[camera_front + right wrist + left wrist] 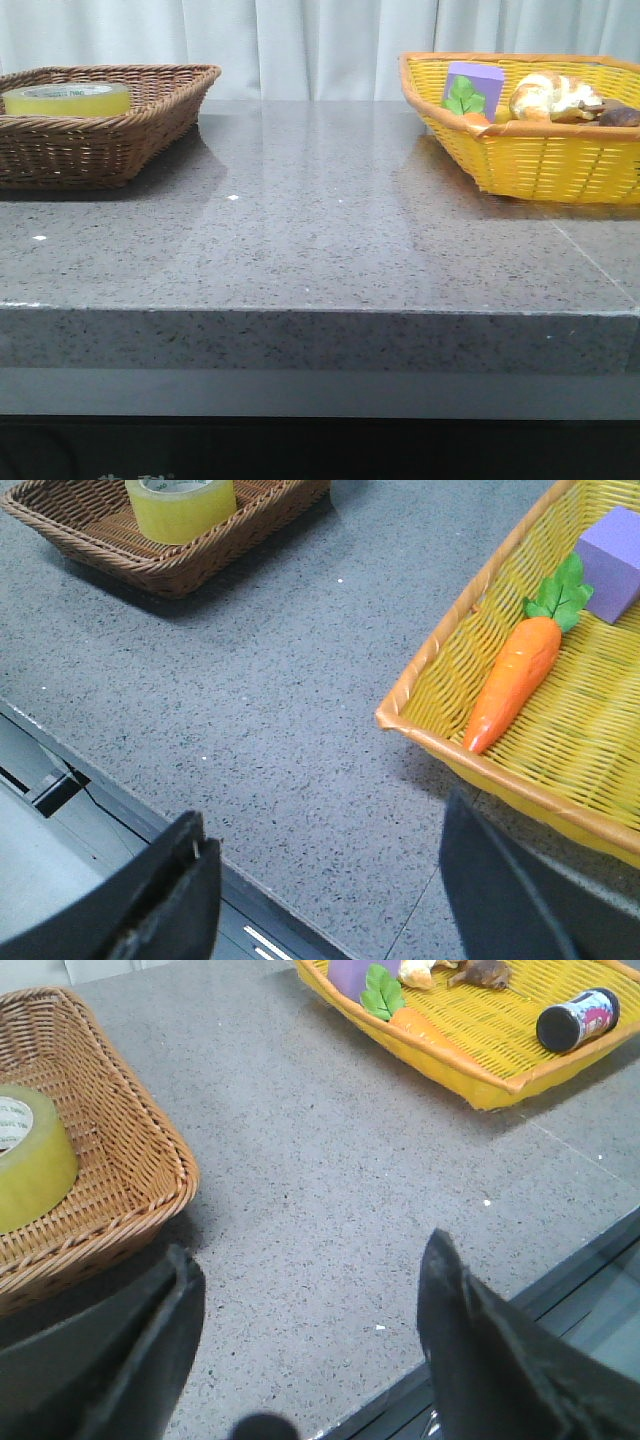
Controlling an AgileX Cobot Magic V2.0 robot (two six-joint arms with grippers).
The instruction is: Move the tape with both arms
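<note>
The yellow tape roll [67, 98] lies flat in the brown wicker basket [150, 125] at the table's far left. It also shows in the left wrist view [30, 1160] and the right wrist view [182, 504]. My left gripper [312, 1270] is open and empty over the table's front edge, beside the brown basket [130, 1160]. My right gripper [325, 845] is open and empty over the front edge, near the yellow basket [430, 735]. Neither arm shows in the front view.
The yellow wicker basket [540, 165] at the far right holds a toy carrot [515, 680], a purple block [612, 548], a bread-like toy [552, 97] and a dark can [578, 1018]. Grey speckled tabletop [320, 220] lies between the baskets.
</note>
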